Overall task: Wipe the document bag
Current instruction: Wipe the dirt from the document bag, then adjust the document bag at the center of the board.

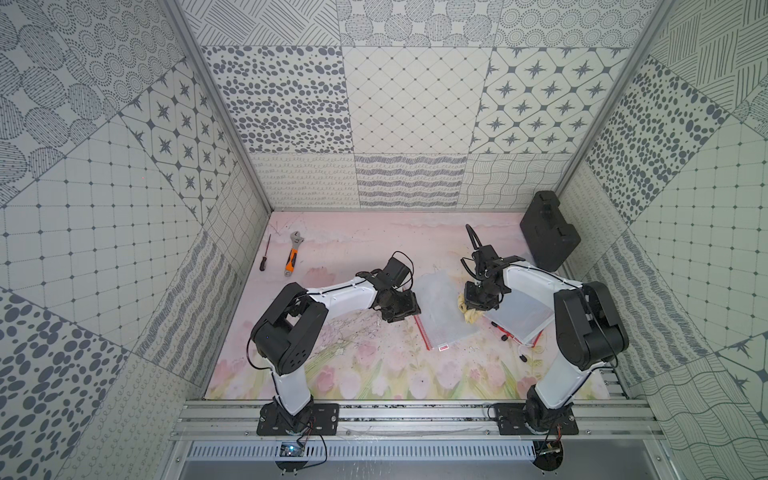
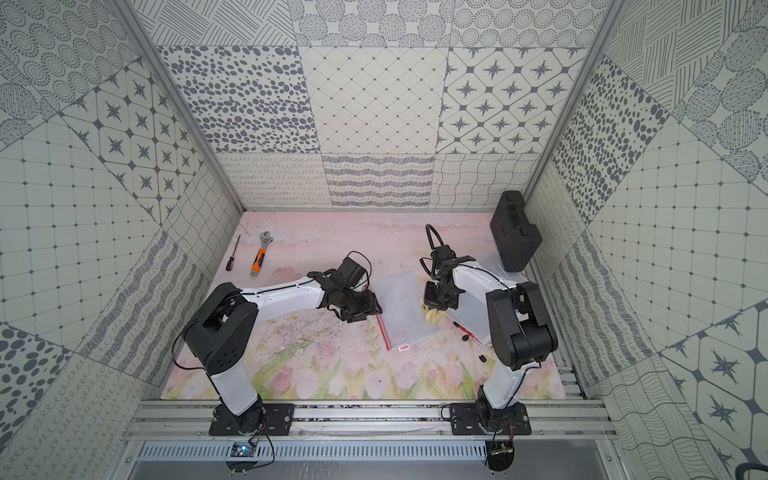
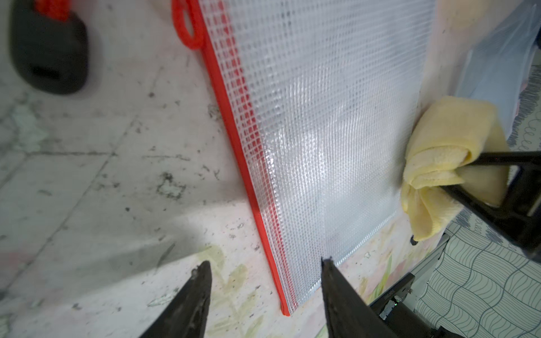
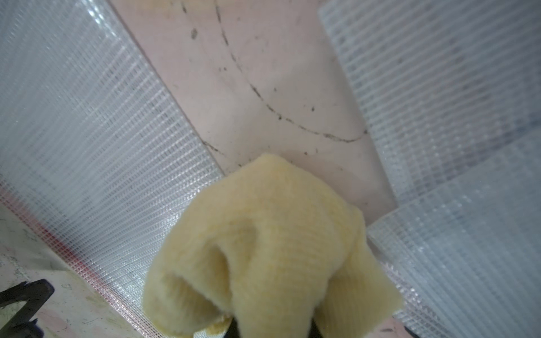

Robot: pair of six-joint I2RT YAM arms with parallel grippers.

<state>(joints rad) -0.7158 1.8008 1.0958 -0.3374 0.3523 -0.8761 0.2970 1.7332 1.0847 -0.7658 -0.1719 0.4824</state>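
The mesh document bag (image 1: 438, 309) lies flat just past the tabletop's (image 1: 365, 245) centre toward 3 o'clock. The right fingers (image 3: 497, 158) are clamped on a folded yellow cloth (image 1: 469, 315) at the bag's 3 o'clock edge. At its 9 o'clock edge the left fingers (image 3: 330, 272) stand apart, gripping nothing, straddling the red zipper strip (image 3: 248, 164). A wrench (image 1: 293, 253) lies at 10 o'clock.

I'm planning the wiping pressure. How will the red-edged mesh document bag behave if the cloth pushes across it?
The document bag looks thin and glossy, lying flat, so it probably slides on the mat unless pinned. Probably floppy if lifted by one edge. Seemingly empty, so light.
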